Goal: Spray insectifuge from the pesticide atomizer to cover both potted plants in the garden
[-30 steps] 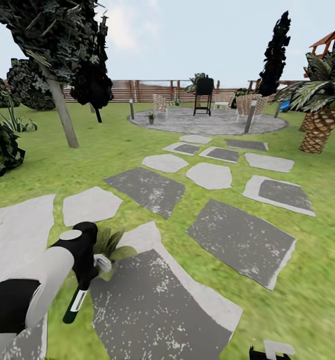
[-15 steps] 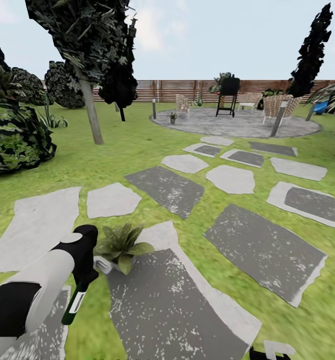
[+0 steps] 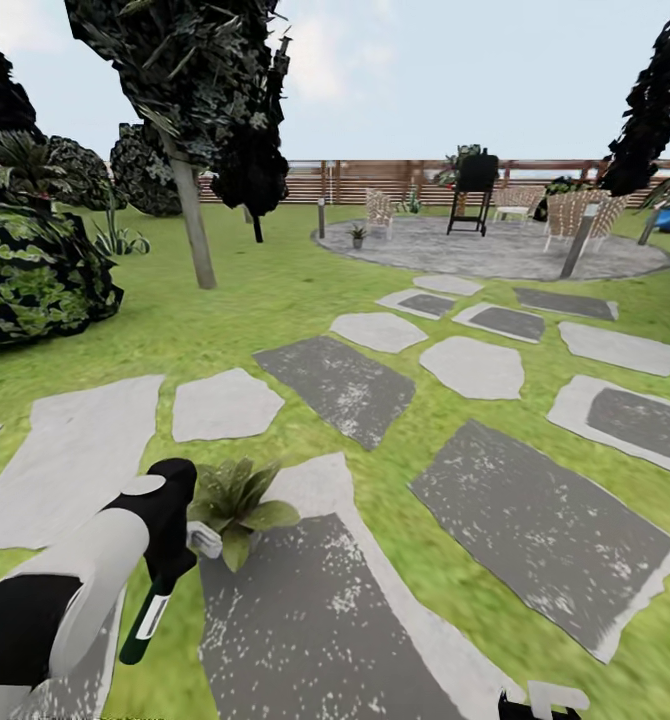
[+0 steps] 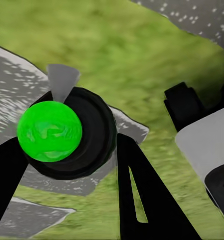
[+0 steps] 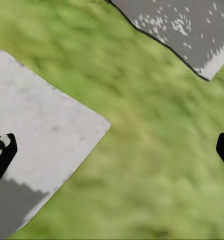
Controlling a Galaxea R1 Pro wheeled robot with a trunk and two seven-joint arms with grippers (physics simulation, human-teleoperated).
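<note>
I have the pesticide atomizer point(image 3: 147, 618) already in my left gripper point(image 3: 165, 570): in the head view the dark bottle with its pale label hangs below the gripper, at the lower left, over the grass beside a stepping stone point(image 3: 315, 620). In the left wrist view I see the bottle point(image 4: 66, 132) end-on, a round black body with a bright green disc, and the two black fingers point(image 4: 142, 195) are closed on both sides of it. So I judge the picking up as done.

The nearer potted plant point(image 3: 233, 497) stands just beside the left gripper, at the edge of the same stepping stone. I cannot make out whether there is any spray on its leaves; I judge that covering it is not yet done, though I cannot be sure from these pictures. The pale nozzle end is turned to the plant, right beside its leaves.

A second small potted plant point(image 3: 357, 235) stands far away on the round paved patio point(image 3: 495, 255), near the black grill point(image 3: 473, 180) and the fence point(image 3: 375, 180). That one is left for later and needs a drive.

My right gripper point(image 5: 112, 150) has its fingertips wide apart over grass, holding nothing.
</note>
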